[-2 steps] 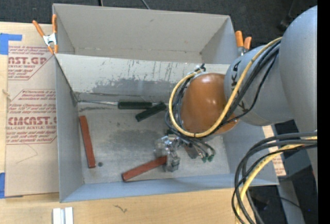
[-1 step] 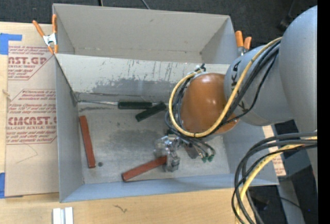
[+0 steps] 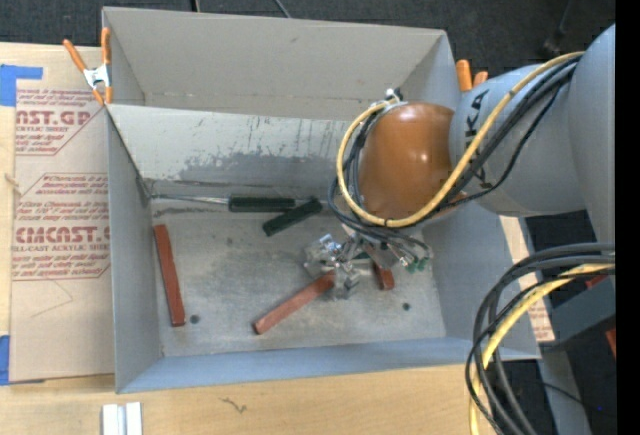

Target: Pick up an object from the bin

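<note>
A grey metal bin (image 3: 280, 138) was seen from above, and a robot arm was reached into it from the right edge. The wrist was capped by a rounded orange cover (image 3: 405, 158), around which yellow and black cables (image 3: 345, 168) were looped. The gripper (image 3: 338, 269) was lowered to the bin floor, right of centre and nearer the front edge than the back wall. It was placed at the upper right end of a long reddish-brown stick (image 3: 290, 307), which lay slantwise and pointed towards the front left corner. Whether the gripper was open or closed, or whether the stick was gripped, could not be told, since the metal parts were crowded together.

A short red piece (image 3: 384, 276) was seen just right of the gripper. A second reddish-brown stick (image 3: 168, 275) lay along the left wall, well apart from the gripper. Near the foot of the back wall, a dark-handled tool (image 3: 262, 205) lay flat, with a dark green piece (image 3: 292, 216) just beside it.
</note>
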`<control>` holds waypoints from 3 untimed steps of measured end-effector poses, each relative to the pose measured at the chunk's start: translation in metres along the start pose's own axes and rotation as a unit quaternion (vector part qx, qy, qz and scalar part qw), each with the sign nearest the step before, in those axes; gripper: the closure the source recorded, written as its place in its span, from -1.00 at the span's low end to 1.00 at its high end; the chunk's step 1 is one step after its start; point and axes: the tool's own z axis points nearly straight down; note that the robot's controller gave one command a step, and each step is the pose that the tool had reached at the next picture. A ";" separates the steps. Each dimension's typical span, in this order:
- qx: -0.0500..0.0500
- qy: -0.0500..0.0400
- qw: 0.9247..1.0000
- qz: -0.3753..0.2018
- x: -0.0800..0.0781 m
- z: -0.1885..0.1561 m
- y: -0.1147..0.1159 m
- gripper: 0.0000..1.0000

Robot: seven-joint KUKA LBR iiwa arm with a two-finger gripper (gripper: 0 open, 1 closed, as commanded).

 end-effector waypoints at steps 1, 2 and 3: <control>0.001 -0.003 1.000 -0.029 -0.009 -0.168 0.015 1.00; -0.003 0.006 1.000 0.012 0.020 -0.082 0.056 1.00; 0.000 0.000 1.000 0.025 0.020 -0.121 0.053 1.00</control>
